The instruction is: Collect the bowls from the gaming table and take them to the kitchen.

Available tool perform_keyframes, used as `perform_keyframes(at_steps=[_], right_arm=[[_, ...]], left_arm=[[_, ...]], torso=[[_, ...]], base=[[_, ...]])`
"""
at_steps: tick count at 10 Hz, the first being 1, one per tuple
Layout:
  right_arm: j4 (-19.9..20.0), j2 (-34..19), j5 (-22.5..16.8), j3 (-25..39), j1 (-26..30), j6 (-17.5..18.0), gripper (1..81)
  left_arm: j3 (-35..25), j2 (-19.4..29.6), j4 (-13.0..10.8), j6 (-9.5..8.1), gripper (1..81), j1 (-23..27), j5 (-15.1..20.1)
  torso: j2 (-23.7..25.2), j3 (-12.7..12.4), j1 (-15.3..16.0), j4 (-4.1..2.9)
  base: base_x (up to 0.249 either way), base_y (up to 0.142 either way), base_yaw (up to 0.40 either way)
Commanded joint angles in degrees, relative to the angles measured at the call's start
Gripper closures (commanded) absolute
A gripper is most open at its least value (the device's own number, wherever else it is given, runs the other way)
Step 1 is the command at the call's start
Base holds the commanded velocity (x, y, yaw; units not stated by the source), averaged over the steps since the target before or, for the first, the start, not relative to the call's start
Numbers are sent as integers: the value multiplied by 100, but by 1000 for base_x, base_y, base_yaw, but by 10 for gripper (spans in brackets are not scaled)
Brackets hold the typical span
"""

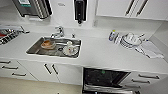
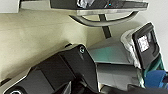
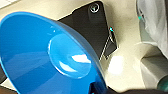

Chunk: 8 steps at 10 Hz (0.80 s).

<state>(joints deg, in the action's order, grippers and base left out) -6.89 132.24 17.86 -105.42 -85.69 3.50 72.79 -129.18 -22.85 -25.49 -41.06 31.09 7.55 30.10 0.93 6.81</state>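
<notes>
Item: blue bowl [image 3: 50, 57], tilted, close against my right wrist; whether my jaws pinch it, I cannot tell. Destination: kitchen counter [image 1: 105, 53] and steel sink [image 1: 55, 47], ahead. Handling: level it, lower gently onto bare counter beside the sink.

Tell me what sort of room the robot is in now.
A kitchen nook, most likely: a steel sink with dishes in it, set in a white counter, white cabinets with dark bar handles, and a black wall dispenser.

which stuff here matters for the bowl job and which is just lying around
Job: blue bowl close in the right wrist view; kitchen counter; steel sink.
Lying about: dishes in the sink; stacked plates; bottle; wall dispenser.
</notes>
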Motion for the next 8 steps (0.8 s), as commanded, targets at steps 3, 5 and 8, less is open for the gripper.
perform_keyframes(at_steps=[3, 5, 8], right_arm=[[249, -1865, 130, 2069, 1372, 63, 811], [451, -2138, -89, 2545, 2066, 63, 811], [1021, -2244, -800, 2897, 3244, 63, 811]], left_arm=[[1359, -591, -818, 0, 10, -2006, -1234], [1905, -732, -844, 18, 10, -2551, -1772], [2905, -1310, -905, 71, 10, -3193, -1974]], torso=[[0, 0, 0, 0], [0, 0, 0, 0], [0, 0, 0, 0]], base=[[0, 0, 0], [0, 0, 0], [0, 0, 0]])
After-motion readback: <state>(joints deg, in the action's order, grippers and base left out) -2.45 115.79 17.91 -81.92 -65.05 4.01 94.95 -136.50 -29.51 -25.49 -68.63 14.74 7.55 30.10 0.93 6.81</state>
